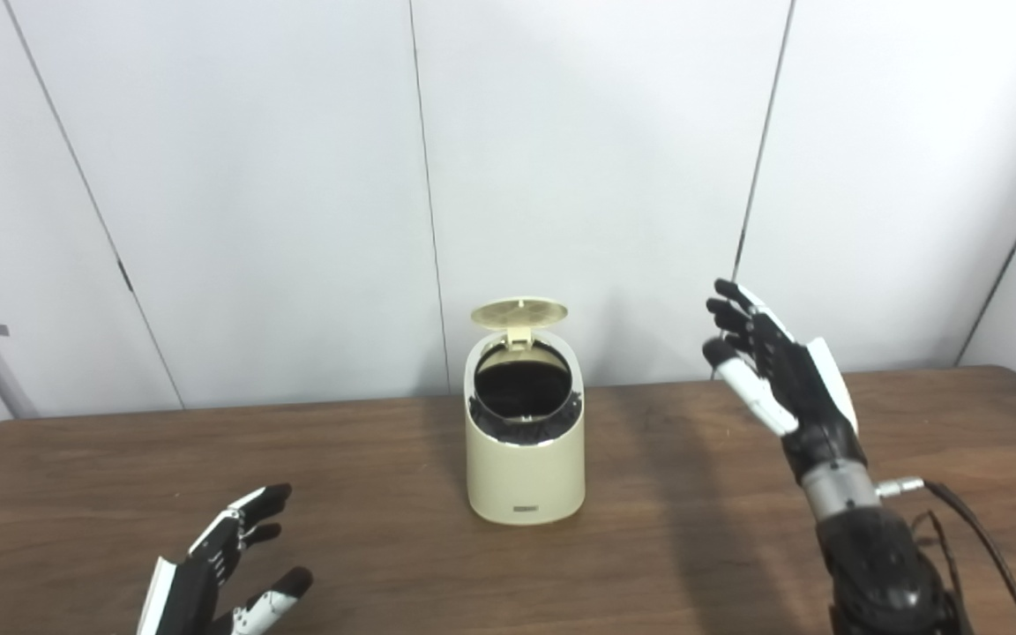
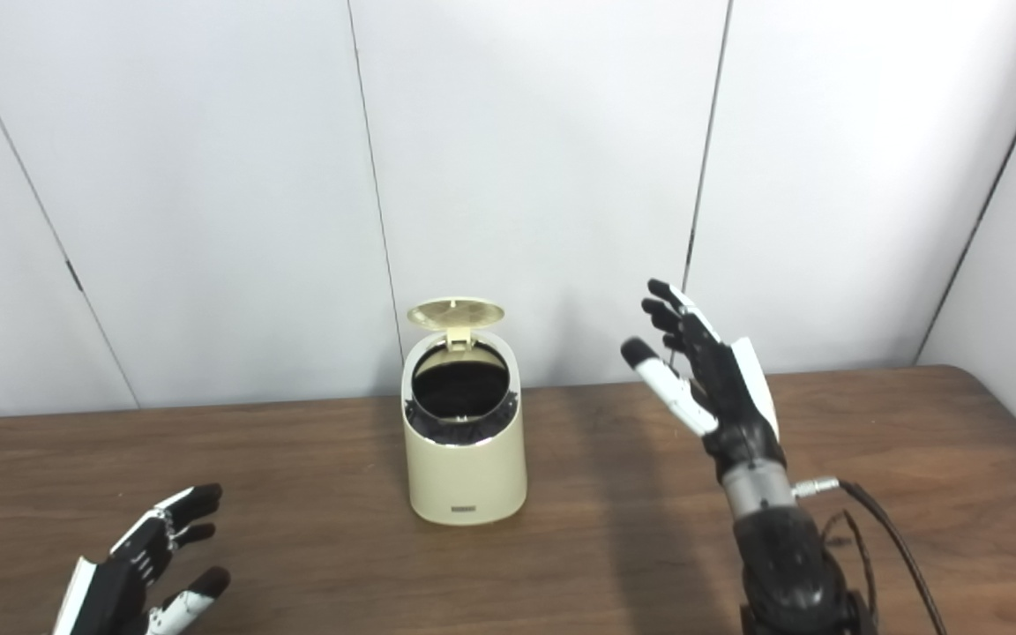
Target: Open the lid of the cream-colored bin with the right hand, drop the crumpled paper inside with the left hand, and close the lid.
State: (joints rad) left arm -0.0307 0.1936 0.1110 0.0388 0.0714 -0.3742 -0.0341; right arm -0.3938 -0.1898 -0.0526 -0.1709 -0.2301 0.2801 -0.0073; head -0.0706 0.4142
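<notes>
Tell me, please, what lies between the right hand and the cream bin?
Nothing: only bare table separates the raised right hand from the bin, clear in both eye views.

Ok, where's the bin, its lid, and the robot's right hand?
bin (image 1: 526,467): left eye view, front wall of its body.
lid (image 1: 519,312): left eye view, underside of the raised flap.
right hand (image 2: 709,377): right eye view, its palm.

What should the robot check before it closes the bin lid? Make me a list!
1. Lid standing open on its hinge: ok.
2. Cream-colored bin upright on the table: ok.
3. Crumpled paper inside the bin: cannot tell, the opening is dark and no paper shows anywhere.
4. Right hand open, raised beside the bin, not touching it: ok.
5. Left hand open, low over the table, away from the bin: ok.
6. Nothing above the opening blocking the lid: ok.
</notes>
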